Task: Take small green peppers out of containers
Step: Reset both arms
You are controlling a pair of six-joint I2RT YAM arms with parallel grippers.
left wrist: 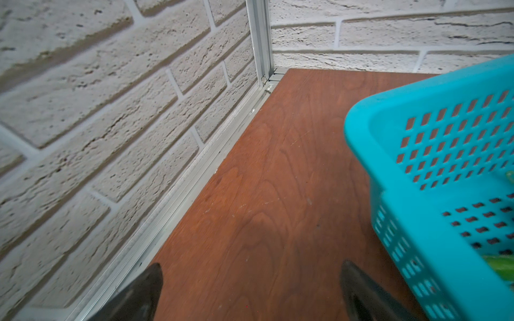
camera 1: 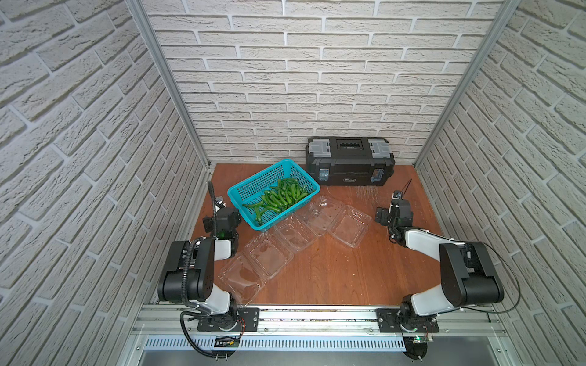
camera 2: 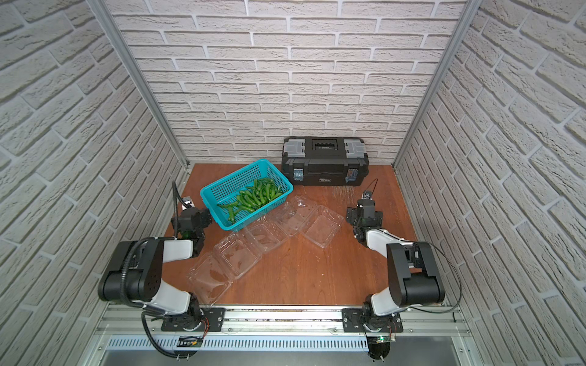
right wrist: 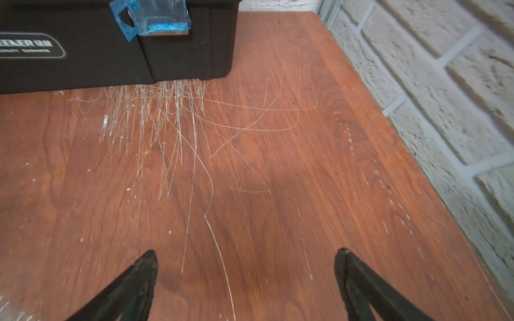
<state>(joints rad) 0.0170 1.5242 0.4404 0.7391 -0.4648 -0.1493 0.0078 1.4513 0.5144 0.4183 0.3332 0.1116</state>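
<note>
The small green peppers [camera 1: 280, 196] [camera 2: 257, 196] lie heaped in a teal perforated basket [camera 1: 236, 193] in both top views. A bit of one pepper [left wrist: 500, 266] shows in the left wrist view. Three clear clamshell containers stand open with no peppers in them: one near the front left [camera 1: 253, 269], one in the middle [camera 1: 295, 234], one to the right [camera 1: 347, 225]. My left gripper [left wrist: 251, 266] is open over bare wood beside the basket's left corner [left wrist: 389, 125]. My right gripper [right wrist: 247, 251] is open over scratched wood, to the right of the containers, holding nothing.
A black toolbox [camera 1: 350, 161] [right wrist: 83, 55] with grey latches stands against the back wall. Brick-patterned walls close in on the left, right and back. The wooden table [camera 1: 333, 279] has bare room in front of the containers. Both arm bases sit on the front rail.
</note>
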